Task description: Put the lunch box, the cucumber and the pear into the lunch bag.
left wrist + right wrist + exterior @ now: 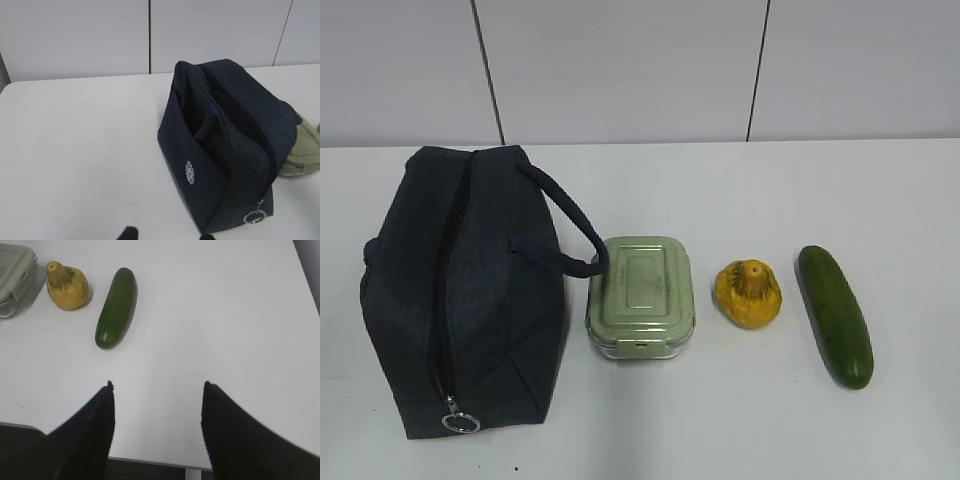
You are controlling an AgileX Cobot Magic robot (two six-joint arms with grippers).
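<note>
From the exterior camera I see four things in a row on the white table. At 9 o'clock stands the large boxy dark navy fabric lunch bag, its long zipper running from 12 toward 6 o'clock along the top and looking closed, with the silver ring pull hanging at the 6 o'clock end. Its padded loop handle arcs out toward 3 o'clock, and the loop's end reaches the corner of the small rounded-rectangular lunch box with the pale sage-green ribbed lid and clear base, which sits just beside the bag near the centre. At 3 o'clock of the box, apart from it, lies the small lumpy yellow-orange pear, stem end up. Further toward 3 o'clock, near the pear but not touching it, lies the long smooth dark green cucumber, its length running roughly 11 to 5 o'clock.

Neither arm shows in the exterior camera. My right gripper hangs over the table edge, its two black fingers spread wide with nothing between them; the cucumber lies at its 11 o'clock, well apart. Of my left gripper only two dark tips peek in at 6 o'clock, so I cannot tell how far its jaws are open; the bag stands at 2 o'clock from it.
</note>
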